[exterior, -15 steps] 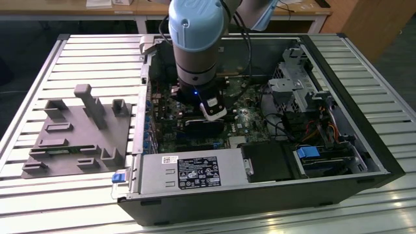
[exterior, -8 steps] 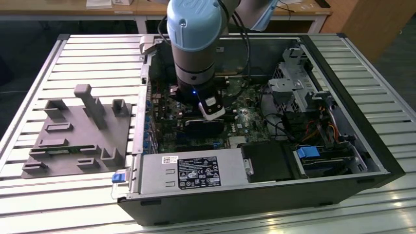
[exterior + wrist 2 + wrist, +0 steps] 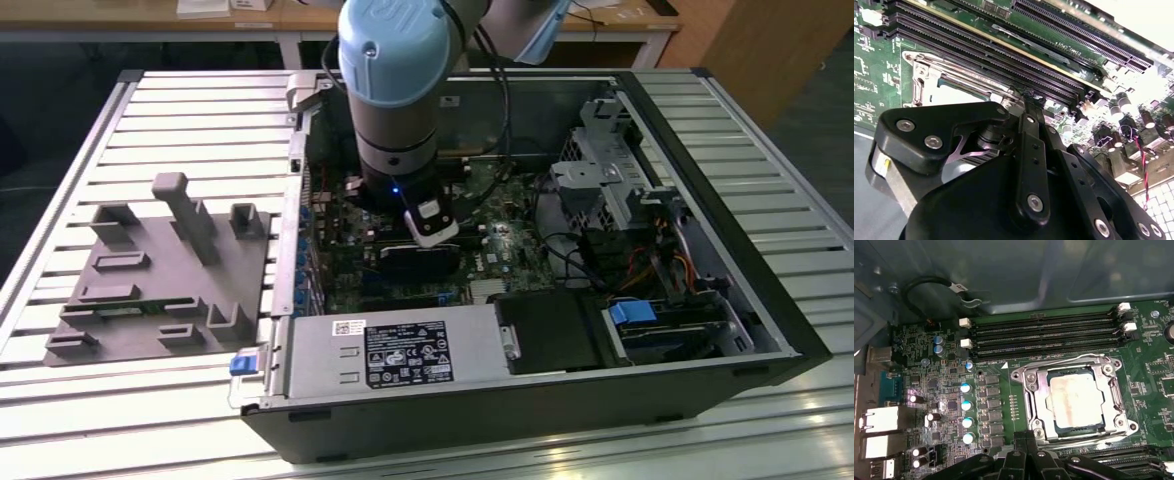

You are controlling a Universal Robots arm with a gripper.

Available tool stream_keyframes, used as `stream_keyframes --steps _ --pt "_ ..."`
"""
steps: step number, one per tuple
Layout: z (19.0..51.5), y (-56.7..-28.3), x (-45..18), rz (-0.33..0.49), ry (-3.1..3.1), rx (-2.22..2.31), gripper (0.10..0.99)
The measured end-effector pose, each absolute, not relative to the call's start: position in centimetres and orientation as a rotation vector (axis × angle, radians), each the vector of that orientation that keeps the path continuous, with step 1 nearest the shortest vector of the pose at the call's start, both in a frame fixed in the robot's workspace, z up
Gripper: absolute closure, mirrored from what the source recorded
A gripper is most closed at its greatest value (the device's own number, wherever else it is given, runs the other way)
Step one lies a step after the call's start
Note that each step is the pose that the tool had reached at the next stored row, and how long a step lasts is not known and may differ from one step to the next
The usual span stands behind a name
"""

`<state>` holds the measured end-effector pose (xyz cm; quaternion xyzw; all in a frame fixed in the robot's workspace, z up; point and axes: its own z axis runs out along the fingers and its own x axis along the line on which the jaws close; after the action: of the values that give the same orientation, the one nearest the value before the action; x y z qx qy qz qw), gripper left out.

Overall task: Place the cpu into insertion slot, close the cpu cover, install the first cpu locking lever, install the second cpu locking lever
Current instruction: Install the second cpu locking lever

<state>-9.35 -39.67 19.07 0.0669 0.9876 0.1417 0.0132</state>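
An open computer case (image 3: 747, 300) lies on a slatted metal table (image 3: 174, 110). A grey fixture block (image 3: 160, 275) rests beside it on the exterior view's left. Inside are the power supply (image 3: 387, 355), long black memory slots (image 3: 1046, 332) and blue-topped capacitors (image 3: 967, 405).

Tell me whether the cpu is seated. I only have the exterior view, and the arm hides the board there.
Observer: In the first wrist view the cpu lies flat, silver top up.
Operator: Report the cover.
Observer: The cpu cover lies down flat, framing the chip in its window.
Operator: Give me the gripper's position.
Observer: The gripper sits right at the cover's edge, beside a bank of memory slots.
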Motion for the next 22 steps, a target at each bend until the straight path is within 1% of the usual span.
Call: stream_keyframes --steps 12,22 --pt "19.1 -39.6 -9.4 0.422 3.079 0.208 0.984" --pt "21.0 -39.6 -9.4 0.424 3.078 0.208 0.984"
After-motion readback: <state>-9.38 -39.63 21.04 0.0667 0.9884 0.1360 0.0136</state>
